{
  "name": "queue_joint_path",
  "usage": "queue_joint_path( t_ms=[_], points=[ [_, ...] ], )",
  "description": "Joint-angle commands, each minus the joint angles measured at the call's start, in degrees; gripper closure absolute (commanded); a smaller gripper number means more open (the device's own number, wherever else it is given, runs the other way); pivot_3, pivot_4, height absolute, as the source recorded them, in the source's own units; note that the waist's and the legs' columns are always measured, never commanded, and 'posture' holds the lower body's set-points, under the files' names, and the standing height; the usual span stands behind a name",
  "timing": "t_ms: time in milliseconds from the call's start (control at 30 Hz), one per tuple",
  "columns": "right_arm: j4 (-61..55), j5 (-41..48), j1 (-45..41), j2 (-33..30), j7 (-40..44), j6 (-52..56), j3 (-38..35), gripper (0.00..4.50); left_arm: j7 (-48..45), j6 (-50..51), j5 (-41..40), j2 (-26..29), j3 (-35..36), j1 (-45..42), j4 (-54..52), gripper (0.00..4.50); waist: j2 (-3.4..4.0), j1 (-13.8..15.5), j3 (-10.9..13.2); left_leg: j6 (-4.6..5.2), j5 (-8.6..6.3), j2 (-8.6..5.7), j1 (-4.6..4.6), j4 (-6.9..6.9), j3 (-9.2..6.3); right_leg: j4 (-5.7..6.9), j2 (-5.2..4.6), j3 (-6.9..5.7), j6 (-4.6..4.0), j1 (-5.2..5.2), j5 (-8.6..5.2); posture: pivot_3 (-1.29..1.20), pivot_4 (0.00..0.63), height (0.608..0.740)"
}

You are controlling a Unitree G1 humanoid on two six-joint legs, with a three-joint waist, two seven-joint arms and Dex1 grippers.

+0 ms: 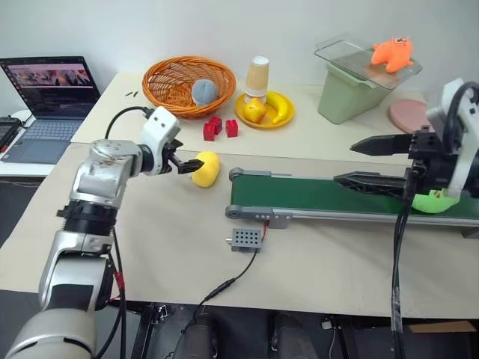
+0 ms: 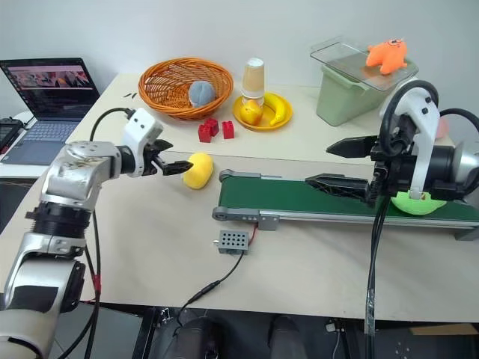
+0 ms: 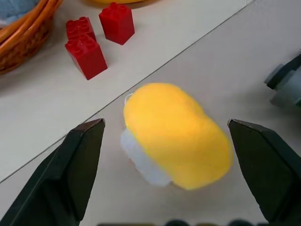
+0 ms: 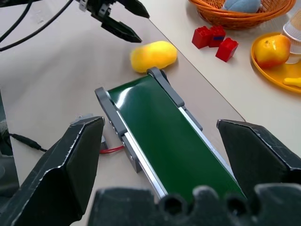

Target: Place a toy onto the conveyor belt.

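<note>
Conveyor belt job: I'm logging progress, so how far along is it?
Done: only a green toy lies on the conveyor belt so far. In hand: the left gripper is open, its fingers just short of the yellow toy, which lies on the table beside the belt's rounded end, not gripped. Left: move in, close, lift, and set the yellow toy on the belt. The right gripper hangs open over the belt.

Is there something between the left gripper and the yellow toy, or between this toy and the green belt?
Nothing visible. The open left gripper faces the yellow toy directly, and bare table lies between the toy and the rounded end of the conveyor belt.
</note>
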Motion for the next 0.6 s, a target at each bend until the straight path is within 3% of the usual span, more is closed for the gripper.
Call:
queue_joint_path(
  t_ms=[33, 333, 533, 600],
  points=[
    [-2.1, 0.8, 0.5, -0.2, -1.4, 0.6, -4.3, 0.0, 2.1, -4.0, 1.8, -3.3, -0.2, -6.4, 9.7, 0.03, 0.0, 0.0, 0.0, 0.0, 0.0, 0.0, 0.0, 0.0, 0.01, 0.0, 0.0, 0.0, 0.0, 0.01, 0.0, 0.0, 0.15, 0.739],
    [-4.7, 3.5, 1.5, 0.1, -5.7, 3.1, -7.2, 0.0, 5.0, -9.5, 6.4, -10.3, -1.8, -15.7, 33.7, 0.03, -0.02, -0.3, 0.0, 0.03, -0.02, 0.01, -0.02, -0.01, 0.03, -0.03, 0.0, 0.0, 0.01, -0.02, 0.01, 0.0, 0.15, 0.739],
    [-5.6, 5.1, 1.1, 0.0, -8.3, 4.3, -7.7, 0.0, 5.7, -11.6, 8.5, -12.4, -1.7, -17.3, 41.1, 0.03, -0.03, -0.3, 0.0, 0.36, -0.21, 0.02, -0.02, 0.0, 0.01, 0.0, -0.01, 0.01, 0.01, -0.02, 0.01, 0.0, 0.15, 0.739],
    [-5.6, 5.4, 1.2, -0.1, -8.7, 4.4, -7.8, 0.0, 6.2, -11.8, 8.3, -12.8, -0.8, -17.5, 42.3, 0.58, -0.03, -0.3, 0.0, 0.37, -0.22, 0.02, -0.01, 0.0, 0.01, 0.0, -0.01, 0.01, 0.01, -0.02, 0.02, 0.0, 0.15, 0.739]
  ],
)
